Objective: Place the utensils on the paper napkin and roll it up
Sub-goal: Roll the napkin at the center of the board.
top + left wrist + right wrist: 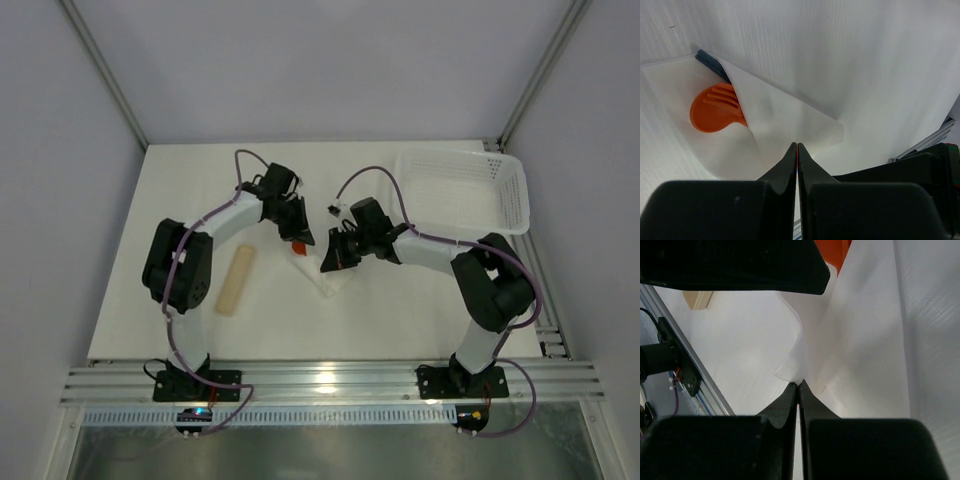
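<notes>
1. The paper napkin [328,283] lies near the middle of the table [180,200], between the two grippers. It is partly folded and lifted off the surface.
2. The left gripper [797,146] has its fingers pressed together. In the left wrist view the tips hover over a napkin flap and hold nothing.
3. That flap is folded diagonally over the utensils. The round end of the orange utensil [715,107], marked with tine-like ridges, sticks out from under the fold and rests on the lower layer of paper.
4. The tip of a dark stick [710,61] shows just above the orange utensil at the top of the fold. The rest of it is hidden under the paper.
5. The right gripper [799,384] is also closed. It nips a corner of the napkin, and the sheet rises from the tips in soft folds.
6. From overhead, the left gripper sits above the orange piece and the right gripper is just beside it over the napkin.
7. A beige cylinder [236,281] lies on the table to the left, apart from the napkin.
8. A white perforated basket [460,190] stands at the far right of the table.
</notes>
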Motion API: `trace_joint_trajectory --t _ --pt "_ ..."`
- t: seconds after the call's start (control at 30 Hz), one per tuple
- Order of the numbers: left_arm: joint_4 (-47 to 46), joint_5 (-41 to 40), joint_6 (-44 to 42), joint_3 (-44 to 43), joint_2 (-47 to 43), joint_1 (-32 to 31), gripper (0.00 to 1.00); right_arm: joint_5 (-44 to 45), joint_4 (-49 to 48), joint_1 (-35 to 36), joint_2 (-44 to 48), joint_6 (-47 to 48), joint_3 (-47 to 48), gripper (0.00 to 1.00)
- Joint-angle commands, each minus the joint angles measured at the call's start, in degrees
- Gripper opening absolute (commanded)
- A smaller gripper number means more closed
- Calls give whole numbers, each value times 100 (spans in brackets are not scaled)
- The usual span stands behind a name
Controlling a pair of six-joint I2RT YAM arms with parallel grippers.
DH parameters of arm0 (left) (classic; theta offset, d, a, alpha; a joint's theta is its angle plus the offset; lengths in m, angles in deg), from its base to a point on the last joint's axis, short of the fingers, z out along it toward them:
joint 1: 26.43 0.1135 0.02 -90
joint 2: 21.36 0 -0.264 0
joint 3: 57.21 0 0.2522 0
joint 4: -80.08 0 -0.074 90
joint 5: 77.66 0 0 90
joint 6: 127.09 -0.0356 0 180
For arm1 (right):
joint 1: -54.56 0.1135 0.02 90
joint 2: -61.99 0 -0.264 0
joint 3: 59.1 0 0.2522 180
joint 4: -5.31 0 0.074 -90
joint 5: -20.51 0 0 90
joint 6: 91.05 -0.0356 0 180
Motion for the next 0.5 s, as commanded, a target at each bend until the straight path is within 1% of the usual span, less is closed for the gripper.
trace_joint_trajectory --t 0.0,0.2,0.47 --pt "133 45 -280 -79 121 5 0 -20 -78 -27 -28 62 205 4" --pt "572 -193 -543 -325 463 5 0 -2 -61 -35 -54 62 257 4" --pt "538 -229 -632 -449 639 5 0 -20 -8 -44 -63 80 284 3"
